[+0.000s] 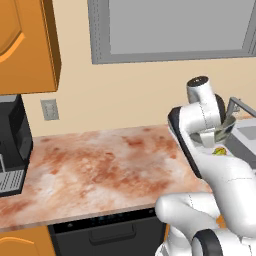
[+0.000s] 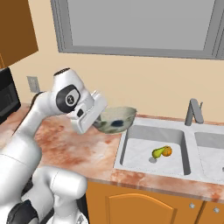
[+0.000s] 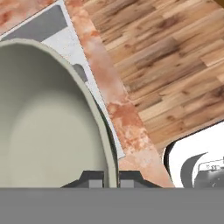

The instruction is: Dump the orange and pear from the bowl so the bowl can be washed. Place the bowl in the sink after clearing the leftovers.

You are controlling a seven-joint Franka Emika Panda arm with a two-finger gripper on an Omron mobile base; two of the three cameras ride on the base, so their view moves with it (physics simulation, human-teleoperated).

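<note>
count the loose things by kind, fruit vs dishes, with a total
fruit: 2, the orange and the pear, both in the sink's left basin
dishes: 1, the bowl, held on its rim by the fingers
total: 3

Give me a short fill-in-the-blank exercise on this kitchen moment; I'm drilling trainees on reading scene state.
1. The orange and the pear lie in the sink's ____ basin.
2. The gripper is shut on the rim of the ____.
3. The inside of the bowl is ____ of fruit.
4. The faucet stands ____ the two basins.

Missing words: left; bowl; empty; behind
</note>
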